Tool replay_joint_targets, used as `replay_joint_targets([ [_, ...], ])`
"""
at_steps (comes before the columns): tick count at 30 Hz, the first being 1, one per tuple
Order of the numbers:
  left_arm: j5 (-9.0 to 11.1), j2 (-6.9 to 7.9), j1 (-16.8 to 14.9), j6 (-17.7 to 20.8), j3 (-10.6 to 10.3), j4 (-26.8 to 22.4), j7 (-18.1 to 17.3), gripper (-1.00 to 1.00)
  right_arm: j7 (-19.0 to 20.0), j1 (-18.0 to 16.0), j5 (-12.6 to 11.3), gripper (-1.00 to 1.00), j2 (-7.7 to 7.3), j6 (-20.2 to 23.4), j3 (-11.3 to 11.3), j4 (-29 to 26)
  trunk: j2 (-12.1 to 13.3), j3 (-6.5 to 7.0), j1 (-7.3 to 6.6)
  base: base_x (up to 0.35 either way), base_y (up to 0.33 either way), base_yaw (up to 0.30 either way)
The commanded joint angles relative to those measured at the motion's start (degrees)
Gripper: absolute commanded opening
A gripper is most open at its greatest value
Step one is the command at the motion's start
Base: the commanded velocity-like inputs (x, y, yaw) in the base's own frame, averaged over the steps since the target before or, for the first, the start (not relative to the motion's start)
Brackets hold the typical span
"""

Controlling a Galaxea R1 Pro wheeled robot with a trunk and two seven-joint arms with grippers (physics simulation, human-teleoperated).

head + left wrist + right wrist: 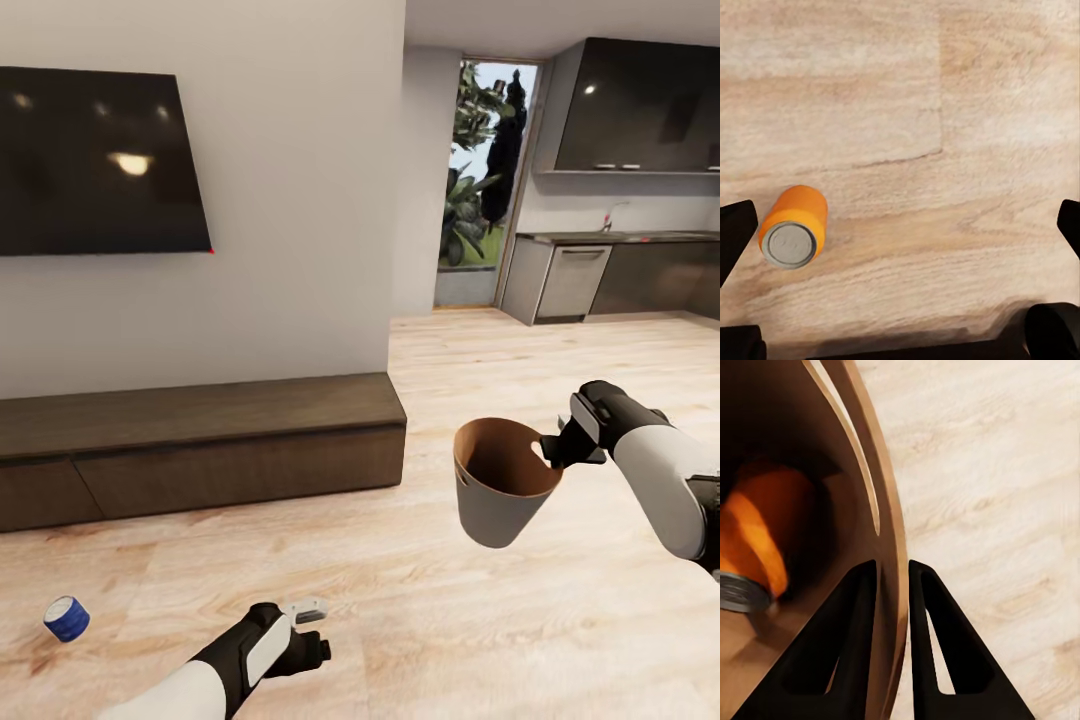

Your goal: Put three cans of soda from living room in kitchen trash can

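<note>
1. Grey outside and tan wood inside, the trash can (497,488) hung in the air above the light wood floor (420,600), tilted, held by its rim at the robot's right side.
2. The right gripper (892,577) had its jaws clamped on the can's wall just below the handle cut-out (859,472), one finger inside and one outside.
3. An orange soda can (761,540) lay on its side at the bottom of the trash can, its grey top showing.
4. A second orange soda can (793,227) stood upright on the floor, seen past the left gripper's fingers, near one of them but not touching it.
5. The left gripper (305,625) hovered low over the floor with its jaws wide apart and nothing between them.
6. The dark blue soda can (66,618) stood upright on the floor well to the left of that gripper, in front of the long low dark-wood cabinet (200,445).
7. A large black TV (95,160) hung on the wall above the cabinet.
8. Farther back to the right stood the kitchen (620,250), with dark cabinets and a bench.
</note>
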Motion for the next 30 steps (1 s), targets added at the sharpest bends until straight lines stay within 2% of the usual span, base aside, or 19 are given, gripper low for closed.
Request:
replay_joint_targets([
  [1, 0.05, 0.03, 0.00, 0.00, 0.00, 0.00, -0.02, 1.00, 0.15, -0.04, -0.11, -1.00, 0.15, 0.01, -0.39, -0.04, -0.42, -0.17, 0.22, 0.000, 0.000, 0.000],
  [6, 0.14, 0.72, 0.00, 0.08, -0.05, 0.07, -0.06, 1.00, 0.19, -0.02, 2.21, -1.00, 0.75, 0.01, -0.43, -0.04, -2.43, -1.07, 1.32, 0.000, 0.000, 0.000],
  [11, 0.10, 1.55, 0.00, 0.10, -0.08, 0.49, -0.08, 1.00, 0.17, -0.01, 2.80, -1.00, 0.93, 0.01, -0.44, -0.05, -4.43, -1.97, 2.42, 0.000, 0.000, 0.000],
  [18, 0.06, 2.53, 0.07, 0.11, -0.17, 0.75, -0.08, 1.00, 0.16, -0.01, 2.94, -1.00, 1.15, 0.01, -0.45, -0.05, -4.43, -1.97, 2.42, 0.000, 0.000, 0.000],
  [22, 0.02, 3.82, 0.08, 0.11, -0.23, 0.78, -0.04, 1.00, 0.15, -0.01, 2.96, -1.00, 1.17, 0.01, -0.46, -0.05, -4.43, -1.97, 2.42, 0.000, 0.000, 0.000],
  [26, -0.01, 4.45, 0.09, 0.08, -0.25, 1.75, 0.01, 1.00, 0.15, -0.01, 2.96, -1.00, 1.17, 0.01, -0.46, -0.05, -4.43, -1.97, 2.42, 0.000, 0.000, 0.000],
  [30, -0.05, 4.85, 0.09, -0.01, -0.25, 3.23, 0.20, 1.00, 0.15, -0.01, 2.96, -1.00, 1.17, 0.01, -0.49, -0.08, -6.04, -2.69, 3.29, 0.000, 0.000, 0.000],
])
